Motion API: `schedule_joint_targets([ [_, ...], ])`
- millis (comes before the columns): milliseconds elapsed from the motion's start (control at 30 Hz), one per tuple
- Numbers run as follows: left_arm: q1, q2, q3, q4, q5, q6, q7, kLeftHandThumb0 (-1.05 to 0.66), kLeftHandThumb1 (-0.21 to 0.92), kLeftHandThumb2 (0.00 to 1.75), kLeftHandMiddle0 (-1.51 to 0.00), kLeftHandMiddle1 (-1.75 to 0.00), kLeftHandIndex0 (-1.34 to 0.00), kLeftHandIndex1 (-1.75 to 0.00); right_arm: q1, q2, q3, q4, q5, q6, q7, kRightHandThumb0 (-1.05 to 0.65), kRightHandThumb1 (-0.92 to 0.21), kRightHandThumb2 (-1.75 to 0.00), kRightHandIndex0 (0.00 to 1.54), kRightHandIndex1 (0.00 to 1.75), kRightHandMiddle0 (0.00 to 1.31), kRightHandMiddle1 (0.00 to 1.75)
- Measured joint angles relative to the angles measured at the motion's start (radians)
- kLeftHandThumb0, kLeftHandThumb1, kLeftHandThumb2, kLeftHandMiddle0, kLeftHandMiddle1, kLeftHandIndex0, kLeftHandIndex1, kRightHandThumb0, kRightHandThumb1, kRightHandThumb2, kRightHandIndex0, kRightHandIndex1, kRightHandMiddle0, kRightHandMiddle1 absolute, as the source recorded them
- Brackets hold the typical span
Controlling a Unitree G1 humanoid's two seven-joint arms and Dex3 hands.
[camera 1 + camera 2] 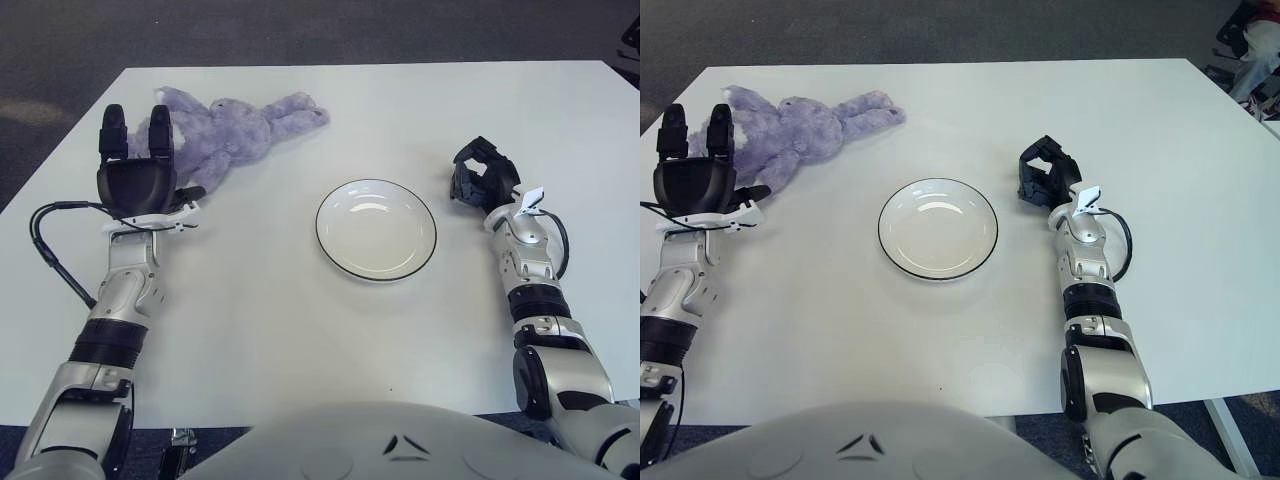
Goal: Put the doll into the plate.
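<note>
A purple plush doll (232, 131) lies on the white table (300, 330) at the far left, stretched out towards the right. A white plate (376, 228) with a dark rim sits empty at the table's middle. My left hand (137, 163) is just left of the doll, fingers spread and pointing away from me, its fingertips beside the doll's near end, holding nothing. My right hand (480, 172) shows to the right of the plate with its fingers curled and holds nothing.
The table's far edge (370, 65) meets a dark carpeted floor. A black cable (50, 250) loops off my left forearm near the table's left edge.
</note>
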Motion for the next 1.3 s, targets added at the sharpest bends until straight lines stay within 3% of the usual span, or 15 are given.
schedule_joint_targets([
  [433,-0.045,0.010,-0.009,0.055,-0.043,-0.032,0.046,-1.05,0.88,0.07,0.00,0.00,0.00,0.00,-0.003,-0.002,0.001,0.000,-0.001,0.007,0.007,-0.41,-0.56,-1.01,0.98,1.75,0.43,1.75],
  [800,-0.192,0.057,-0.035,0.311,-0.118,-0.154,0.154,-1.05,0.89,0.06,0.00,0.00,0.00,0.00,-0.006,-0.004,0.002,0.001,-0.001,0.011,0.010,-0.41,-0.57,-1.00,0.95,1.75,0.42,1.75],
  [1300,-0.290,0.075,-0.066,0.538,-0.194,-0.345,0.467,-0.96,0.82,0.03,0.00,0.00,-0.02,-0.08,-0.007,-0.004,0.001,0.001,-0.001,0.014,0.017,-0.41,-0.58,-0.98,0.95,1.75,0.41,1.75],
])
